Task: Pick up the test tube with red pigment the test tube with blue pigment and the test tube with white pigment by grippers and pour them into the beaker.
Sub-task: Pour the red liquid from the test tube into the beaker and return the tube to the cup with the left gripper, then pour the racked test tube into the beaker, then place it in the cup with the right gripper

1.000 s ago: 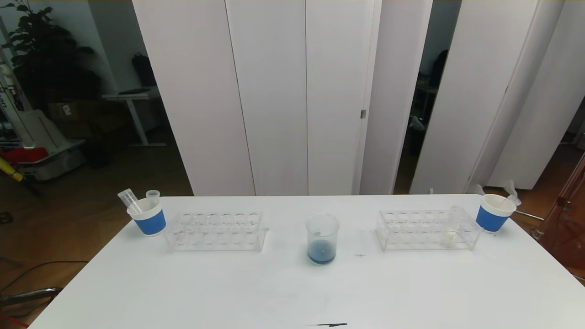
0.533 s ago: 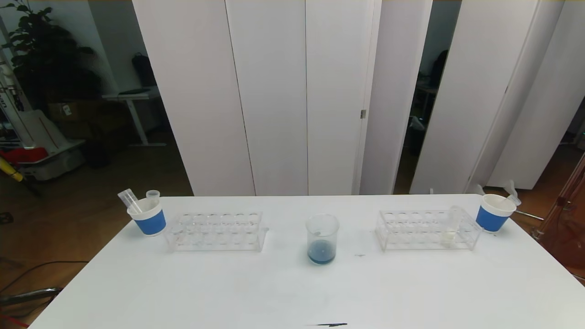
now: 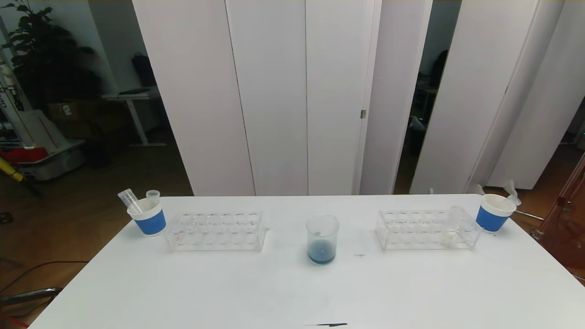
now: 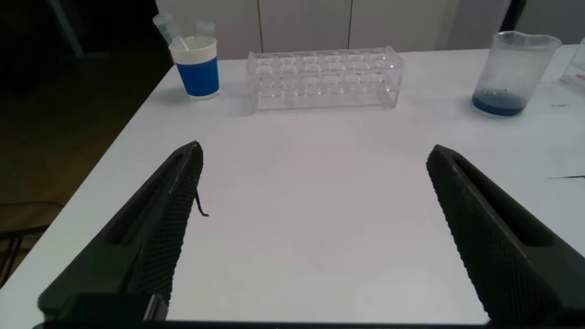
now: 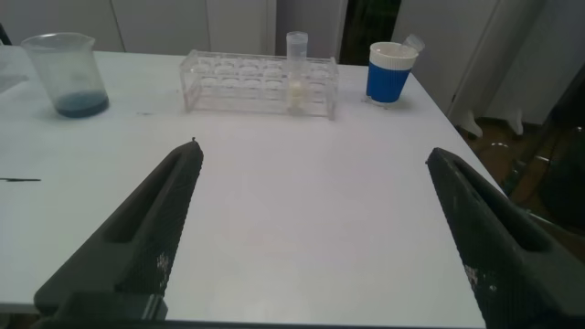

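Still nothing has shifted: beaker [image 3: 322, 238] at table centre, white-pigment tube [image 3: 451, 230] racked at three o'clock; left gripper [image 4: 315, 228] and right gripper [image 5: 315, 228] spread wide, empty

from my station i see tall white folding panels [image 3: 292, 96] standing behind the white table [image 3: 292, 283], with dark gaps between them. brown wood floor [image 3: 91, 201] spreads left, where a dark leafy plant [image 3: 43, 50] and a small white desk [image 3: 130, 98] sit in dim light.
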